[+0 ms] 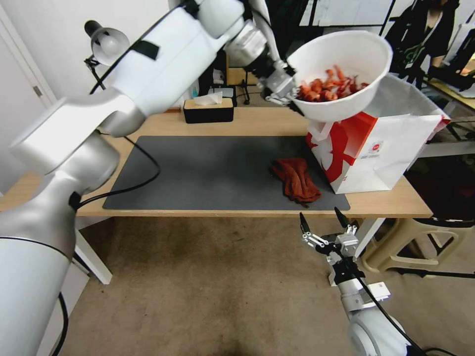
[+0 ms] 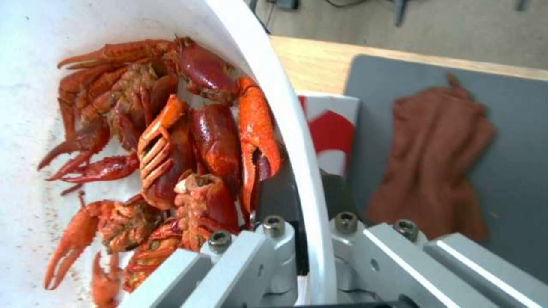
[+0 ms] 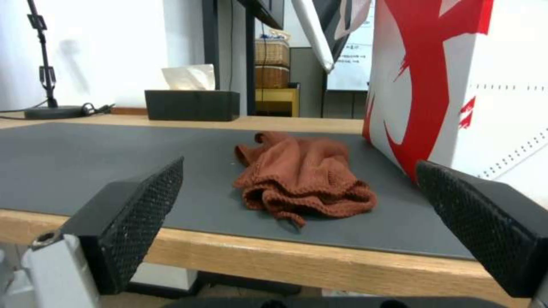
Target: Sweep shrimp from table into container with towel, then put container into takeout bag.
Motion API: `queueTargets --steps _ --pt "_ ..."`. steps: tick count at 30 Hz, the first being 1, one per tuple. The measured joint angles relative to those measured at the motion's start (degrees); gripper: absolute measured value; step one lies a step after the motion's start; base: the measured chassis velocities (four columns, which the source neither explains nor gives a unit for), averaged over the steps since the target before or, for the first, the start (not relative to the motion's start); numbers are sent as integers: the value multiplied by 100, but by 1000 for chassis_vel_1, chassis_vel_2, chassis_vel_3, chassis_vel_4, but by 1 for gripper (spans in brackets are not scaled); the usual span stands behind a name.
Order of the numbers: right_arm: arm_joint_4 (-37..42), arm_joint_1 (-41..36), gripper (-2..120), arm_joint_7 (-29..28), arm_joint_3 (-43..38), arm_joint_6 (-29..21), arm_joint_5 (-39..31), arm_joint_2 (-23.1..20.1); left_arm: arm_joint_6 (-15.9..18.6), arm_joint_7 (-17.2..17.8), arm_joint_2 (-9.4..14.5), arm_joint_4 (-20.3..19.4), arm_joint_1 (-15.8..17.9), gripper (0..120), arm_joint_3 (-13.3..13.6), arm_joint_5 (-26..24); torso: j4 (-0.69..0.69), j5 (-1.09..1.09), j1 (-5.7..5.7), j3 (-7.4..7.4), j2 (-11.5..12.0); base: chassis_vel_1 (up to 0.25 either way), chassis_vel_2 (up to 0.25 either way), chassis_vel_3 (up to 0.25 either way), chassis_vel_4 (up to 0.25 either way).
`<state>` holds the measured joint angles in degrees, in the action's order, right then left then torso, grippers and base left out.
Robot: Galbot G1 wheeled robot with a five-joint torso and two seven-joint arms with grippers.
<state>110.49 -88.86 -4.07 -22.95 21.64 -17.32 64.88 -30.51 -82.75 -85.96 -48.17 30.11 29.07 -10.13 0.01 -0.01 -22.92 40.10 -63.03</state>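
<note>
Sweeping looks done: the left pincer [image 1: 289,96] pinches the crayfish-filled bowl's [image 1: 341,66] rim above the takeout bag [image 1: 376,148]. Bagging remains. The right pincer [image 1: 324,222] hangs spread below the counter's [image 1: 247,123] front edge.

- My left arm [image 1: 148,74] has glossy white shells over silver-grey joint housings, with a black band across the upper shell.
- A black cable runs from its lower joint, looping along the arm.
- My left gripper [image 1: 289,91] is bare machined aluminium; in the left wrist view, its linkage bars carry four socket-head screws [image 2: 274,222].
- My right arm [image 1: 366,316] has a white rounded base segment, a silver wrist and a black cable alongside.
- My right gripper [image 1: 321,220] has slim black tips on silver linkages.
- Its fingers [image 3: 143,205] are black blocks faced with a fine cross-hatched texture, possibly rubber.
</note>
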Motion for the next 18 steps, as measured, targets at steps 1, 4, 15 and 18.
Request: queueTargets --steps 1,4,15,18 --pt "0 -14 100 11 -7 16 -1 9 -5 12 -121 84 23 0 -22 16 0 -1 0 0 0 0 0 0 0" --pt "0 -50 100 26 -19 43 -1 26 -10 36 -304 217 61 0 -47 29 1 0 0 0 0 0 0 0 0" --pt "-1 -146 100 62 -12 148 12 51 -40 292 -657 1097 297 0 -146 -43 -3 2 1 0 0 0 0 0 0" --pt "11 -153 100 64 -11 152 16 52 -59 379 -646 1296 316 0 -160 -59 -4 3 1 0 0 0 0 0 0"
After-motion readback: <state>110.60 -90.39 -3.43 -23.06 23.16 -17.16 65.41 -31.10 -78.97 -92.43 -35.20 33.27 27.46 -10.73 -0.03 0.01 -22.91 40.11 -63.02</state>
